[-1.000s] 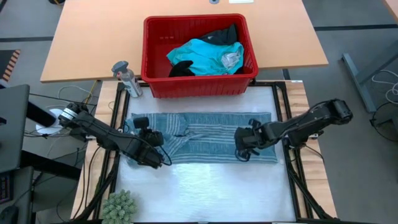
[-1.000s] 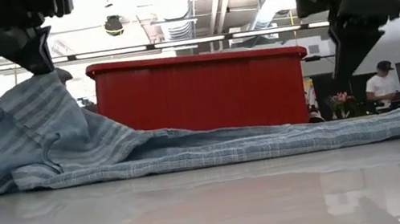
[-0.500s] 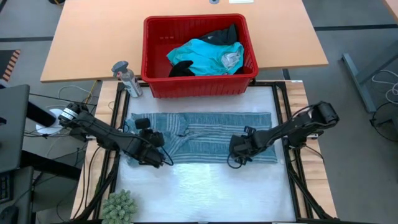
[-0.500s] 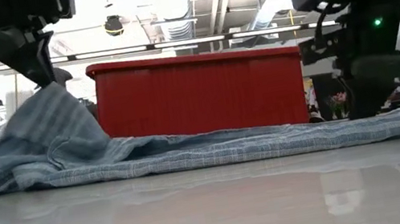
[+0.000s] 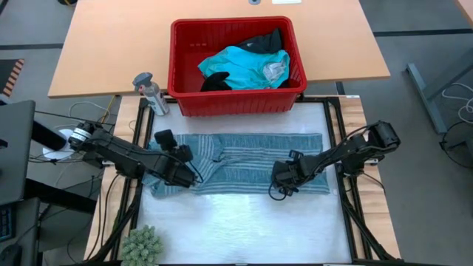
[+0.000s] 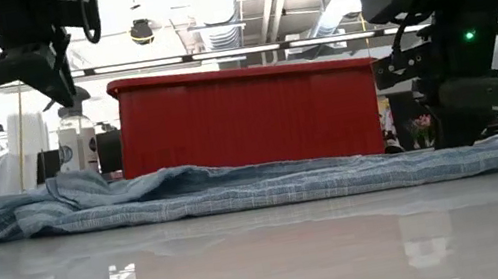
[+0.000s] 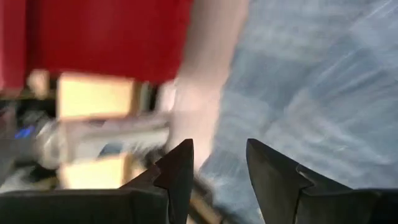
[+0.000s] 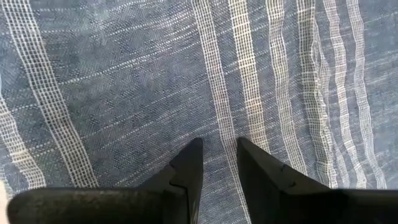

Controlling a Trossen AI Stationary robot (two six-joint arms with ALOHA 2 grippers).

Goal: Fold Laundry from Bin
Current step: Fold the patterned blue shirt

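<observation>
The blue-grey striped garment [image 5: 244, 164] lies spread flat on the white mat, its long side running left to right. My left gripper [image 5: 189, 174] hovers open above the garment's left part, clear of it in the low view [image 6: 52, 81], with nothing between its fingers [image 7: 219, 162]. My right gripper [image 5: 278, 186] is down at the garment's right part near its near edge, fingers a little apart [image 8: 219, 158]. The red bin [image 5: 177, 66] stands behind the mat and holds turquoise [image 5: 244, 65] and black laundry. My right gripper points down at the striped garment [image 8: 211, 93], right of its middle, and in the low view it reaches down to the cloth [image 6: 457, 137]. The cloth lies flat under it. Whether the fingertips touch it, I cannot tell.
A small grey bottle [image 5: 150, 92] stands left of the bin. A green plant [image 5: 140, 244] sits at the near left corner. The near half of the white mat [image 5: 244, 225] is bare. A wooden table [image 5: 111, 44] lies beyond the bin.
My left gripper has let go of the garment's left part, which it held raised in a peak; that part has dropped flat while the rest stayed. The left gripper has shifted slightly toward the far edge. My right gripper has come down toward the cloth and moved a little left.
</observation>
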